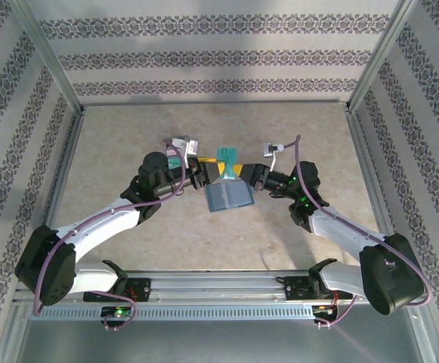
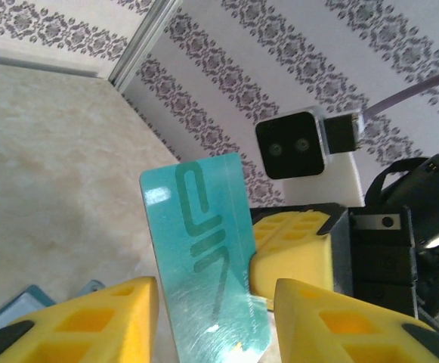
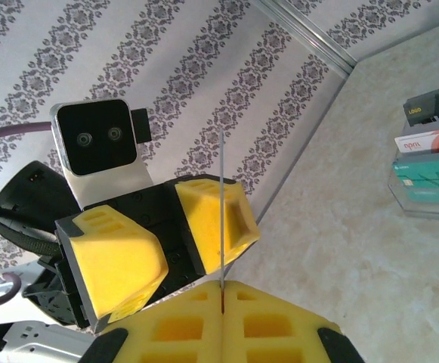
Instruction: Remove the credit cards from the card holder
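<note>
Left gripper (image 1: 199,175), centre-left of the top view: fingers spread, gripping nothing. In its wrist view the card (image 2: 200,242) stands between its two yellow pads (image 2: 106,318), touching neither as far as I can tell.

Card: teal, glossy, upright, mid-frame, lifted off the table (image 1: 128,151).

Holder (image 1: 230,197): blue-grey panels open, centre of the top view, just below where the two grippers meet. I cannot tell whether it is lying flat or propped.

Right gripper (image 3: 223,295): clamped on the card's lower end. In the right wrist view the card is edge-on, a thin line rising from the seam between the closed pads.

Handling, as a judgement: the card is light, thin, stiff but springy, and slick. Pinching across the flat faces near one short end suits it (squeezing edge to edge would likely bow it or let it skate).

Stack (image 3: 431,144), right edge of the right wrist frame: dark, red-white and teal cards lying on the table, well apart from both grippers.
</note>
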You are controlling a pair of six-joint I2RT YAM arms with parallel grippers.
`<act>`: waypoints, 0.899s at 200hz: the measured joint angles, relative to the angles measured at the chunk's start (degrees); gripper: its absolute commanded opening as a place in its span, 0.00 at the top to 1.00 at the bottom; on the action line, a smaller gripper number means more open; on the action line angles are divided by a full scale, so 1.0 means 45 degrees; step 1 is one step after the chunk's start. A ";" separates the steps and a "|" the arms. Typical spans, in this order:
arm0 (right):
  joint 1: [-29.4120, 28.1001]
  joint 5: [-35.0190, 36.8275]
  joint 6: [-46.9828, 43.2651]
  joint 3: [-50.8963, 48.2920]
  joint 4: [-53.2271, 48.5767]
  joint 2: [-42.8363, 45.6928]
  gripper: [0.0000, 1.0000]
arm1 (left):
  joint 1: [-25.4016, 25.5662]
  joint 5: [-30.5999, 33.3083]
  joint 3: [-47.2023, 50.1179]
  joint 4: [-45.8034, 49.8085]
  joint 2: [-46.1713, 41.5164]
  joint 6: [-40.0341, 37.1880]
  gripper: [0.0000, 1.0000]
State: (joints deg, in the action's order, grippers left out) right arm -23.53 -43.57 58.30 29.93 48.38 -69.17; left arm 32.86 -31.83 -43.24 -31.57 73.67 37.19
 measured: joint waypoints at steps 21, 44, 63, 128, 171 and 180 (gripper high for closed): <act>0.0000 0.0000 0.0131 0.0000 0.0291 0.0000 0.97 | 0.0000 -0.0209 0.0005 -0.0481 0.0160 0.0306 0.64; 0.0000 0.0000 0.0325 0.0000 0.0525 0.0000 0.97 | 0.0000 -0.0393 0.0015 -0.0894 0.0389 0.0593 0.64; 0.0000 0.0000 0.0442 0.0000 0.0748 0.0000 0.97 | 0.0000 -0.0597 0.0015 -0.1083 0.0520 0.0840 0.75; 0.0000 -0.0005 0.0578 0.0000 0.1030 -0.0112 0.63 | -0.0073 -0.0976 0.0015 -0.1384 0.0525 0.0903 0.94; 0.0015 -0.0034 -0.0107 -0.0005 -0.0233 0.0126 0.35 | -0.0622 -0.0971 -0.0102 -0.0015 -0.0228 -0.0160 1.00; 0.0039 0.0044 -0.0355 -0.0010 -0.0767 0.0321 0.32 | -0.0889 -0.0976 -0.0287 0.0777 -0.0559 -0.0627 1.00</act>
State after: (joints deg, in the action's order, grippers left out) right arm -23.35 -43.38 56.71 29.89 44.93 -67.72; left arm 28.86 -36.23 -44.53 -28.08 71.16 34.37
